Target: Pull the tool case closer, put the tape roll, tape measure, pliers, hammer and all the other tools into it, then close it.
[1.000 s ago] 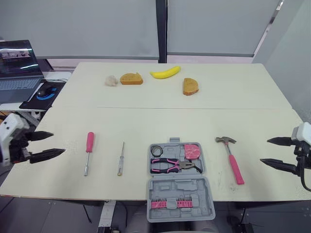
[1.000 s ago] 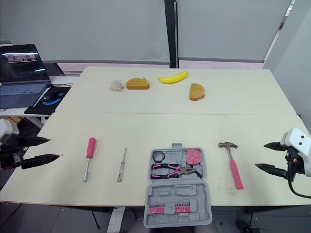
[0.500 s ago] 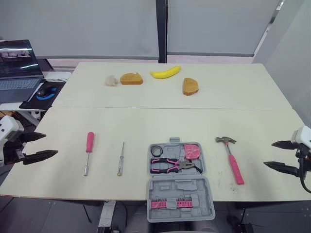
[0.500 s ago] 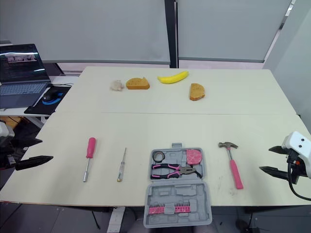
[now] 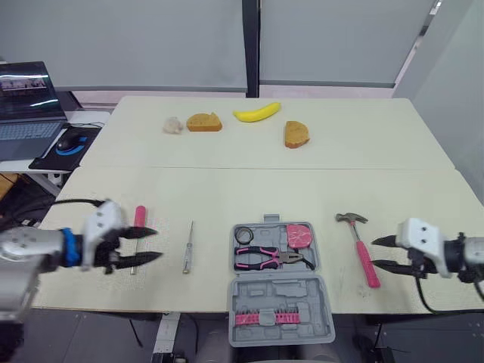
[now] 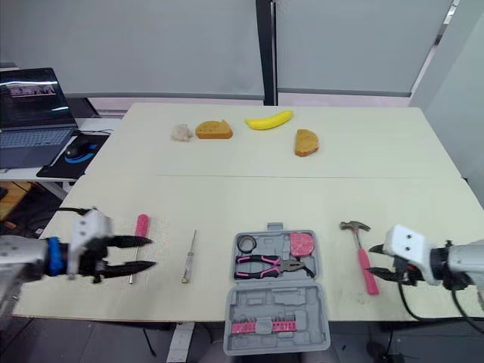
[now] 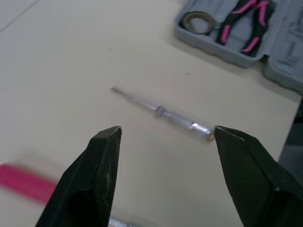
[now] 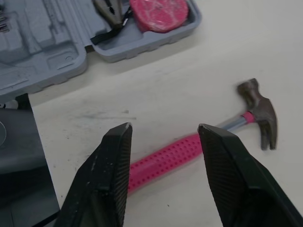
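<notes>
Head view: we note the tool case [image 5: 276, 291] open at the near edge of the table [image 5: 227, 189], holding the tape roll [image 5: 243, 235], pliers [image 5: 268, 258] and tape measure [image 5: 299, 235]; the hammer [image 5: 361, 246] lies just right of it.
Left wrist: left gripper [image 7: 166, 130] fingers spread above the pink screwdriver [image 7: 23, 182], with the slim screwdriver [image 7: 163, 113] ahead.
Right wrist: right gripper [image 8: 164, 127] fingers spread over the hammer handle.

open grey tool case [image 5: 277, 286] at table's near edge; pink-handled hammer [image 5: 360, 242] beside it.
</notes>
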Tool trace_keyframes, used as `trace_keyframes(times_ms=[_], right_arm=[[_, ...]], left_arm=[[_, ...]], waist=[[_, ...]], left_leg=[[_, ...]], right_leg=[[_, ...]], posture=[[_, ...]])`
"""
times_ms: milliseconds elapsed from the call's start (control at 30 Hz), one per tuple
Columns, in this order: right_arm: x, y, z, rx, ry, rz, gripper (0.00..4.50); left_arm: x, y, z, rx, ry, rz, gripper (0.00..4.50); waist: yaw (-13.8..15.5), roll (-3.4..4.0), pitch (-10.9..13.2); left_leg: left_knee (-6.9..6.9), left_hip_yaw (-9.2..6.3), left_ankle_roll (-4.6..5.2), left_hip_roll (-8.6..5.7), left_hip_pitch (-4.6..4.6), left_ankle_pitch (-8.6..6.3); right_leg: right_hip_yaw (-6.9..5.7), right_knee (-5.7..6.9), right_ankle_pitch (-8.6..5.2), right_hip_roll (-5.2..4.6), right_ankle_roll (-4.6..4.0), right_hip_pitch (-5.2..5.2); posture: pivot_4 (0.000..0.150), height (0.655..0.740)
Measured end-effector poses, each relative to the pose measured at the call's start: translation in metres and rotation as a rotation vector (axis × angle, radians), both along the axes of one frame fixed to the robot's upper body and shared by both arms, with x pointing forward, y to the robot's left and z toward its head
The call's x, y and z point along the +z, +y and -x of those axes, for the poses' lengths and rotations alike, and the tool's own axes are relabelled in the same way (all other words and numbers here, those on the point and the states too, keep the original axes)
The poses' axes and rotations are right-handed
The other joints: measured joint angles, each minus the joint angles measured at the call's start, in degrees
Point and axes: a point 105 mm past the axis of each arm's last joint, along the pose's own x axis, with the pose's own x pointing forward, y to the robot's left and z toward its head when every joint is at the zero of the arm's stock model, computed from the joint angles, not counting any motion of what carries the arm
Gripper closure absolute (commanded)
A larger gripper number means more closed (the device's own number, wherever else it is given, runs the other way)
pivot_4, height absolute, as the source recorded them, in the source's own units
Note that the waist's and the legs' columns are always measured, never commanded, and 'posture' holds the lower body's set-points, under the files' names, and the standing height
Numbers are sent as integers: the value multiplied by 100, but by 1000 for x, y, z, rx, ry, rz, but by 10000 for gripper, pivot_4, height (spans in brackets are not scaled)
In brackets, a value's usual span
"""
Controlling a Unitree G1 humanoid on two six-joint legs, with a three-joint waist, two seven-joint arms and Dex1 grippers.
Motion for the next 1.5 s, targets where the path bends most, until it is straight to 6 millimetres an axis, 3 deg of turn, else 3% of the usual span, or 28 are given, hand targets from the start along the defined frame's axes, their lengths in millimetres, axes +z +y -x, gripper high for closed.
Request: trace_keyframes(times_ms=[200,233,500,1033,1300,1500], right_arm=[[-25,38,2,93,16,15,42438],[-29,41,4,102,25,21,44064],[-47,57,8,133,40,40,44580],[-70,69,2,118,48,55,44580],[-76,70,-1,90,61,66,44580],[-74,70,-11,48,42,51,44580]], left_arm=[[-28,-55,14,-106,38,27,43726],[-32,-60,16,-112,49,29,45000],[-65,-69,27,-127,96,-46,45000],[-96,-109,-3,-108,60,-26,45000],[-96,-117,-10,-116,59,-12,45000],[-93,-119,-27,-95,34,-20,45000]], waist=[[23,-2,0],[33,-2,0],[71,-2,0],[138,-6,-3],[144,-5,-11],[143,-5,-11]], left_leg=[[3,0,-1,7,2,0],[4,0,-1,6,3,0],[3,-2,-1,7,7,0],[10,-6,-3,6,15,0],[13,-15,-3,6,26,0],[15,-16,-4,7,27,1]], right_leg=[[-2,-2,3,11,-6,6],[-2,-2,3,11,-6,6],[-4,-3,3,12,-6,3],[-4,-2,4,21,-4,10],[-5,-3,5,26,-2,10],[-5,-2,7,30,-1,11]], posture=[[1500,7400],[1500,7400],[1500,7400],[1500,7400],[1500,7400],[1500,7400]])
